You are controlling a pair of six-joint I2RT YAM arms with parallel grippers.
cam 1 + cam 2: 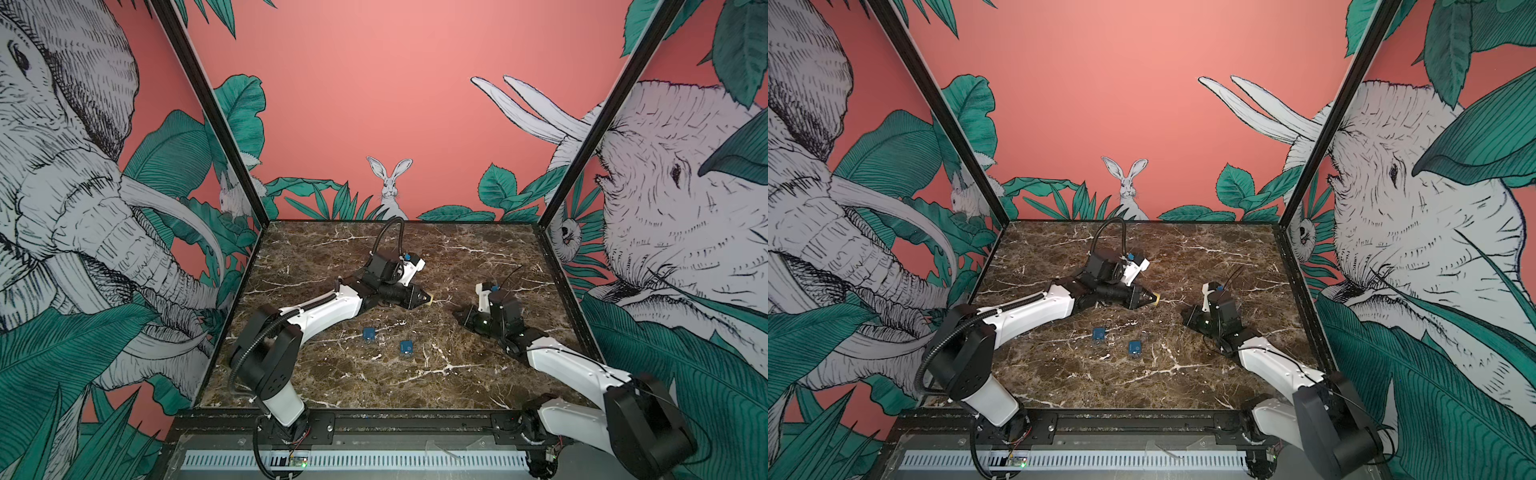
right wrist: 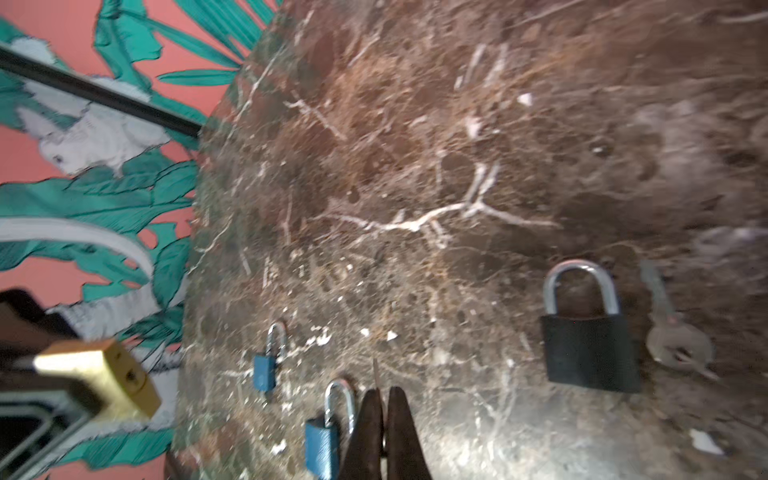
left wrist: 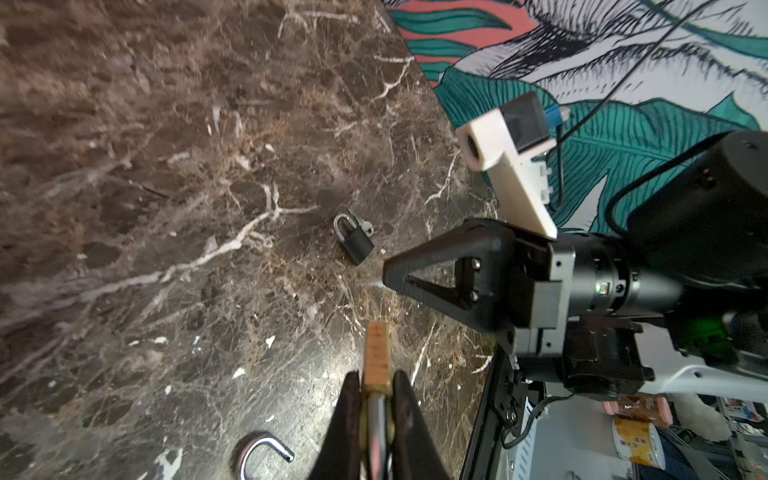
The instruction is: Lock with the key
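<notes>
Left pincer (image 1: 425, 297) holds brass padlock (image 3: 376, 353) over marble tabletop (image 1: 415, 374), mural walls (image 1: 374, 104).

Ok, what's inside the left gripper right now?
A brass padlock: its body sticks out beyond the left gripper, the steel shackle pinched inside. The fingers cover whether the shackle is open.

In both top views the brown white-veined marble tabletop (image 1: 332, 374) is seen from high above its near edge, facing the pink painted back wall (image 1: 374, 104). The wrist views are taken low and close over it, facing one another across the middle; a black padlock with silver shackle (image 3: 356, 245) is shared by both.
</notes>
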